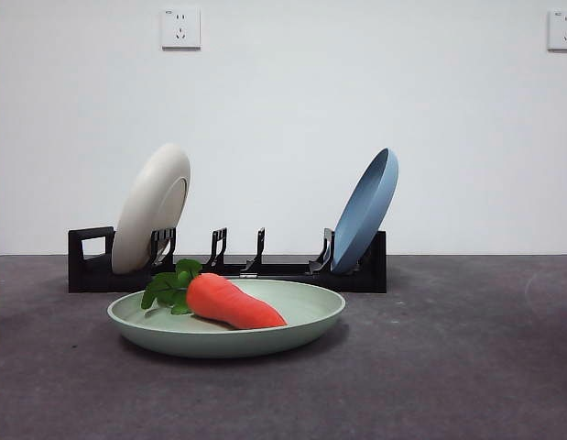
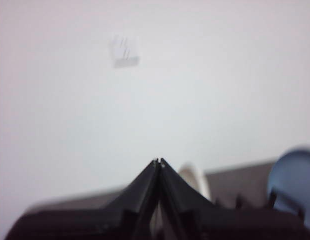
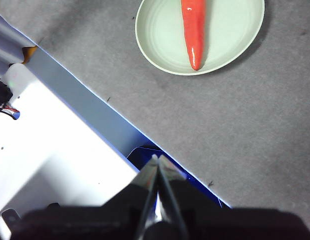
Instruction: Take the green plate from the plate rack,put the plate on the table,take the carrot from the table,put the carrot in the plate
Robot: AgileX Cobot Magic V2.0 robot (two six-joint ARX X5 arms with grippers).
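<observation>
With the carrot [image 1: 235, 302] lying across the green plate [image 1: 301, 332], the job looks finished on the dark grey counter [image 1: 448, 367]. Nearest the front camera, the plate sits flat, its raised rim the likeliest place to take hold; it appears stiff, light and smooth enough to slip in a narrow pinch. The carrot rests inside it, leafy tuft toward the cream-white plate's side, tapered tip pointing the other way; it looks light and firm, best grasped across its thick middle. Just behind stands the plate rack [image 1: 265, 270], holding a cream-white plate [image 1: 153, 209] near its loop handle and a blue plate [image 1: 367, 209] at the opposite end, both leaning, with the prongs between them unfilled. Neither arm shows in the front view. The right gripper [image 3: 158, 159] hangs well clear of the plate, over the counter's edge, jaws pressed together and holding nothing. The left gripper [image 2: 159, 161] is raised and aimed toward the far wall above the rack, jaws likewise closed and empty. Two wall sockets [image 1: 180, 27] mark the white wall behind.
</observation>
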